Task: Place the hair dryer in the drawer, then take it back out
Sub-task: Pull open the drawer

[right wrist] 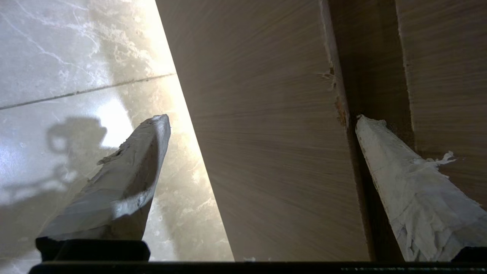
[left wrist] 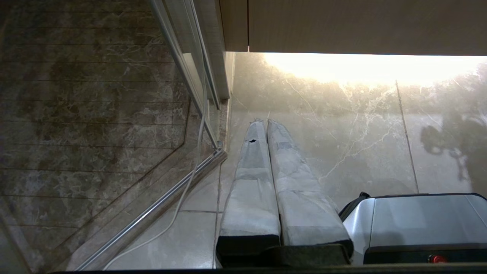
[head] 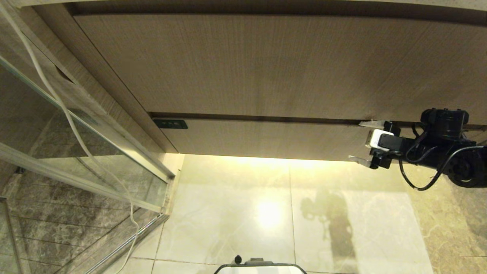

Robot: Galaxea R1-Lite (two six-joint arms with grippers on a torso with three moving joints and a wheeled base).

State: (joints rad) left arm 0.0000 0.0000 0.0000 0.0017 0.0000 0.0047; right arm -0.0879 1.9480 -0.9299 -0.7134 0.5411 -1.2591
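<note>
Wood grain runs up and down the drawer, shut and flush under a taller panel, its smooth handleless front offering only the dark seam along its top edge. The right gripper stands spread wide, one taped finger at that seam, the other below the front's lower edge. It likely slides stiffly. The hair dryer is nowhere in view. The left gripper, pressed together, hangs over glossy marble floor.
</note>
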